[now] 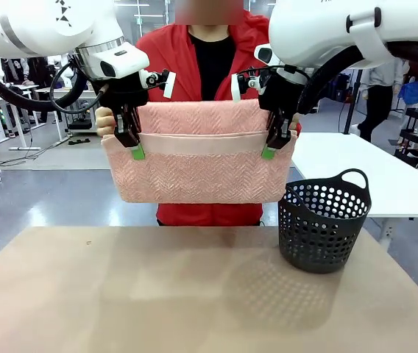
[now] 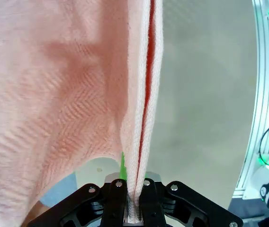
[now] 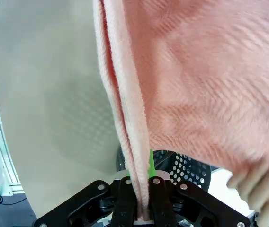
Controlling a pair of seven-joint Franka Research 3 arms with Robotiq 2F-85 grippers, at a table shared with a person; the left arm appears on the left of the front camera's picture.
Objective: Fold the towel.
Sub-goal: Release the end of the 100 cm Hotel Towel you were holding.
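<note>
The salmon-pink towel [image 1: 198, 162] hangs doubled over in the air above the table, with its smooth hem band running across the middle. My left gripper [image 1: 132, 147] is shut on its left edge and my right gripper [image 1: 272, 147] is shut on its right edge. In the left wrist view the towel's layered edge [image 2: 137, 142] runs down between the closed fingers [image 2: 117, 203]. The right wrist view shows the towel's edge [image 3: 130, 132] pinched the same way between the fingers [image 3: 159, 203]. A person's hands [image 1: 104, 121] hold the towel's top corners behind the grippers.
A dark perforated plastic basket [image 1: 323, 220] with handles stands on the tan table [image 1: 157, 294] at the right; the basket [image 3: 186, 168] also shows below the towel in the right wrist view. A person in a red jacket [image 1: 172, 59] stands at the far side. A white table [image 1: 363, 169] sits behind right.
</note>
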